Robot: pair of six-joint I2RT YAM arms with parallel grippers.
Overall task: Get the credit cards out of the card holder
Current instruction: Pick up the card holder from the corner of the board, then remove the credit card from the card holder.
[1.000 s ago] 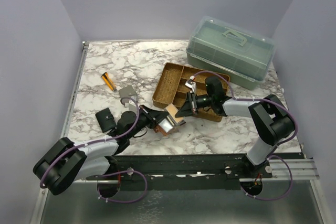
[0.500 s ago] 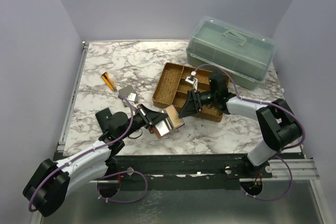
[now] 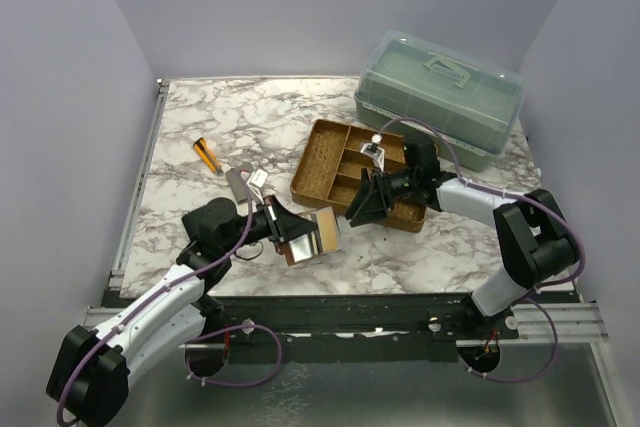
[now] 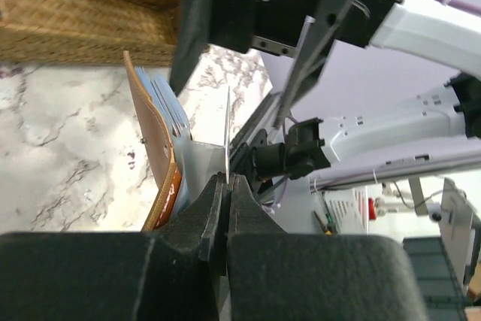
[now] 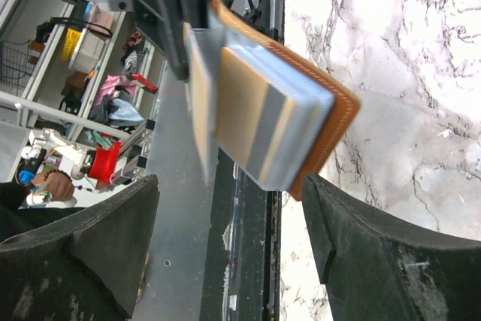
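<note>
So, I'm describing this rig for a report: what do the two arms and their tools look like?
Both the left arm and right arm have pale grey-white links, chunky black joints and a purple cable looped along them. The left tool and right tool are matte black with broad, wedge-shaped fingers.

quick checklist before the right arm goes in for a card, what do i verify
1. Left pincer clamped on the card holder: ok.
2. Right pincer open: ok.
3. Cards face the right pincer: ok.
4. Card holder between the right fingers in the wrist view: ok.
5. One card edge sticking out alone to pinch: cannot tell.
6. Number of cards inside: cannot tell.
</note>
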